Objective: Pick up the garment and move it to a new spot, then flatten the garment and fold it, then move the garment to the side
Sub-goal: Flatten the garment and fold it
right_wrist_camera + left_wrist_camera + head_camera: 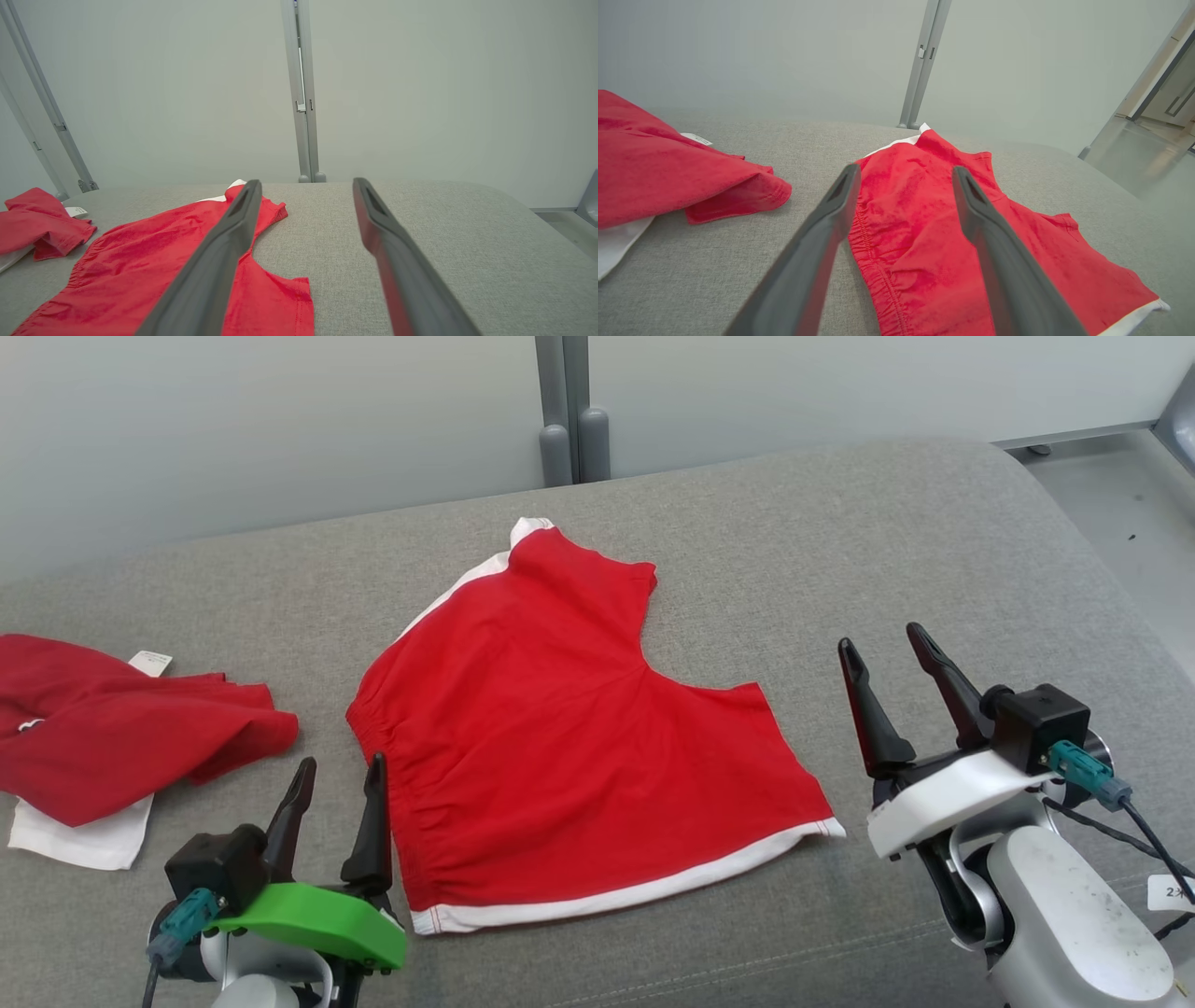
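Grey cushion point(840, 523) fills the scene. Red garment point(560, 728) with white trim lies spread flat mid-cushion, held by nothing. Crumpled red pile point(112, 728) on white cloth sits at far left, apart from it. Left gripper point(342, 765) has jaws spread and empty, just beside the garment's gathered edge. Right gripper point(879, 637) is spread and empty, off its right side.

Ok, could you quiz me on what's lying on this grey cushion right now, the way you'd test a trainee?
1. True or false: the left gripper is clamped on the flat red garment.
2. What lies to the robot's left of that garment? A) a crumpled red cloth B) a blue towel C) a shoe
3. Fill in: the flat garment's edging is ____.
Key: 1 false, it is open and holds nothing; 2 A; 3 white.
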